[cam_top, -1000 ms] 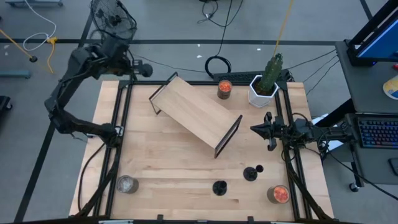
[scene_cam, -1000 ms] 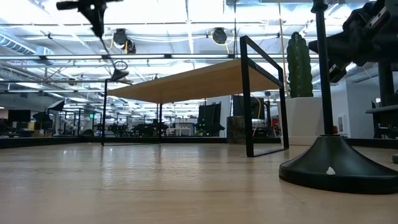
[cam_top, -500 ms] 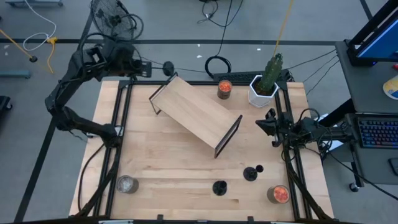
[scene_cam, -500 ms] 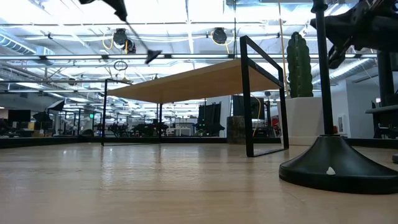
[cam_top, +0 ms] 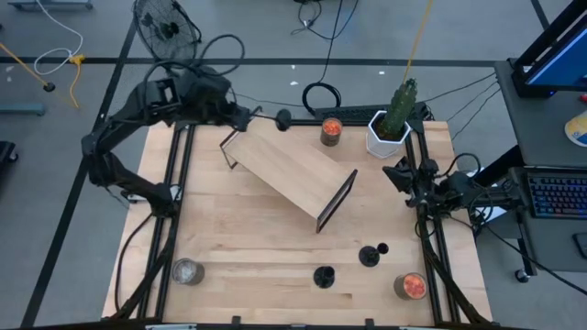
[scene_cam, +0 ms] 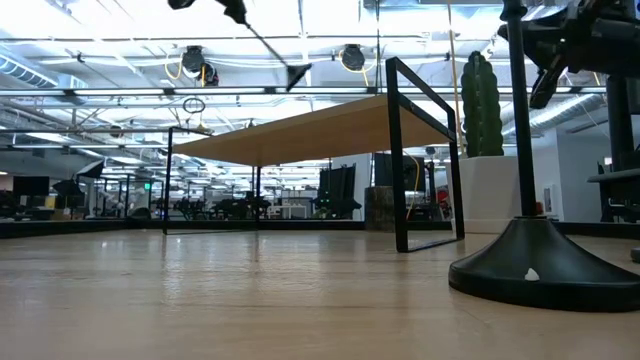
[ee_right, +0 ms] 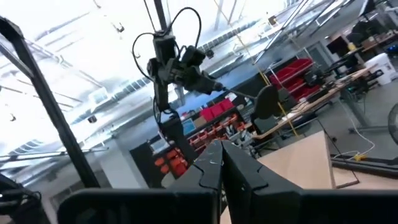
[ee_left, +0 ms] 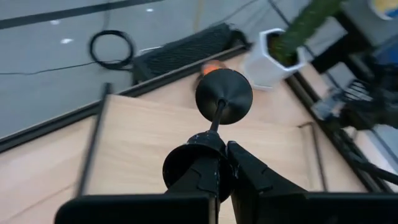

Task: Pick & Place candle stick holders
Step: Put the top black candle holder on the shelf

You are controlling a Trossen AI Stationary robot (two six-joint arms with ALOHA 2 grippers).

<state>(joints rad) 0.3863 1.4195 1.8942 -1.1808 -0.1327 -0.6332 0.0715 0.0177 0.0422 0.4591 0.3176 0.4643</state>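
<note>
My left gripper (cam_top: 246,116) is shut on a black candle stick holder (cam_top: 275,116) and holds it in the air over the far end of the wooden shelf (cam_top: 289,170). The holder also shows in the left wrist view (ee_left: 222,96) and high up in the low view (scene_cam: 290,70). Two more black holders (cam_top: 324,276) (cam_top: 370,256) stand on their round bases near the table's front edge. One of them rises close to the low camera (scene_cam: 535,265). My right gripper (cam_top: 396,174) is shut and empty by the table's right edge. My left gripper pinches the holder's cup end (ee_left: 198,157) between its two fingers. The fingers run along the holder, pointing toward the table's right and slanting down. The stem (ee_left: 216,118) sticks out ahead of the fingertips. The round base (ee_left: 224,94) is farthest from them, and the holder is lifted clear.
A jar with orange filling (cam_top: 331,131) and a cactus in a white pot (cam_top: 388,128) stand at the far right. A second orange jar (cam_top: 412,287) is at the front right. A silvery jar (cam_top: 187,271) is at the front left. The black-legged shelf lies slantwise mid-table.
My left gripper has carried the holder toward the table's right, from beyond the far left corner to over the shelf's far end. It has stayed shut on the holder, whose base leads. My right gripper has drawn back a little toward the far right.
</note>
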